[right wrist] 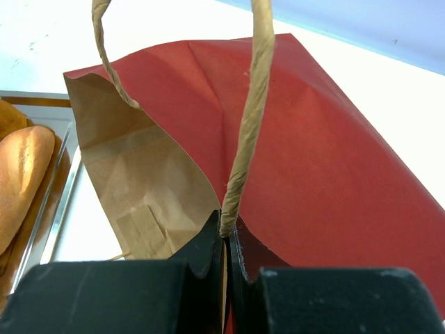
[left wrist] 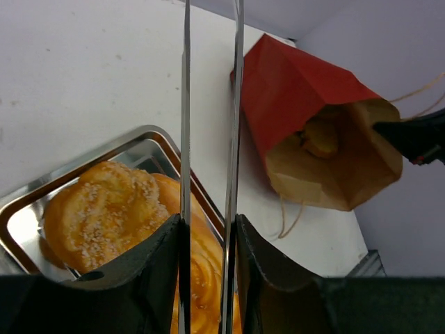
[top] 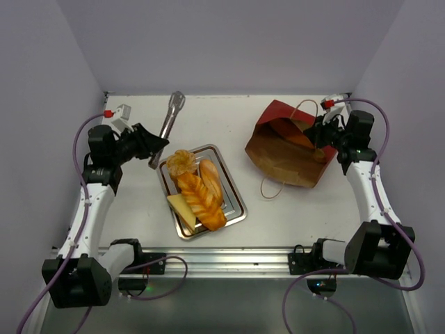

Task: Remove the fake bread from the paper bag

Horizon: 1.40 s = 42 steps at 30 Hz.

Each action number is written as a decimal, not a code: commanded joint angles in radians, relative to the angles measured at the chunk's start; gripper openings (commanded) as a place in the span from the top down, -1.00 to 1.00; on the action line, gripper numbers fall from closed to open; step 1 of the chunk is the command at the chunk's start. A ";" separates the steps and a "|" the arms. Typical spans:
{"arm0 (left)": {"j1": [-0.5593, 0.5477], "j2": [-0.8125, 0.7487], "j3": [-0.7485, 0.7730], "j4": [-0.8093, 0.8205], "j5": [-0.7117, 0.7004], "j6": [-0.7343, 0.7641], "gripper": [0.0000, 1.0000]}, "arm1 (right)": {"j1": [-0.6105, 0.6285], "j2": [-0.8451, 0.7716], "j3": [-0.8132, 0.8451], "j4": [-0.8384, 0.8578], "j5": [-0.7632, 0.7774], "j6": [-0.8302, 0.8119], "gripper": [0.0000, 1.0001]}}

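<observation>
Left hand (left wrist: 208,233) half-closed gripping tongs (left wrist: 185,104), right hand (right wrist: 226,236) pinching paper bag (right wrist: 334,174) rim

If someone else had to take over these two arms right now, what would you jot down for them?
Grips: left pincer shut on metal tongs, beside the tray; right pincer shut on the paper bag at its rim, by a string handle.
Done: four bread pieces lie on the tray.
Left to do: one orange piece is inside the bag, which lies on its side with its mouth open.
</observation>
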 commanded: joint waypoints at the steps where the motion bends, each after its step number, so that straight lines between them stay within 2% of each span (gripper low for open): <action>1: -0.040 -0.048 -0.005 0.068 0.112 -0.083 0.23 | -0.016 -0.019 0.007 0.019 -0.010 0.013 0.92; 10: -0.140 -0.124 -0.060 0.071 0.165 -0.132 0.22 | -0.051 -0.015 0.001 0.021 -0.030 0.010 0.92; 14: -0.200 -0.170 -0.111 0.068 0.194 -0.168 0.23 | -0.065 -0.013 -0.004 0.013 -0.091 -0.015 0.92; 19: -0.298 -0.236 -0.209 0.066 0.201 -0.203 0.23 | -0.074 -0.010 0.002 -0.051 -0.194 -0.145 0.91; 25: -0.387 -0.291 -0.307 0.072 0.199 -0.243 0.23 | -0.083 0.004 -0.002 -0.110 -0.230 -0.266 0.91; 28: -0.422 -0.293 -0.346 0.153 0.199 -0.289 0.23 | -0.094 0.016 -0.006 -0.148 -0.276 -0.335 0.92; 34: -0.545 -0.178 -0.401 0.415 0.139 -0.408 0.23 | -0.123 0.022 -0.015 -0.238 -0.339 -0.486 0.93; 38: -0.715 -0.031 -0.355 0.511 0.046 -0.427 0.24 | -0.142 0.028 -0.021 -0.255 -0.362 -0.520 0.93; 42: -0.832 0.130 -0.257 0.568 -0.028 -0.421 0.25 | -0.146 0.034 -0.016 -0.268 -0.377 -0.532 0.93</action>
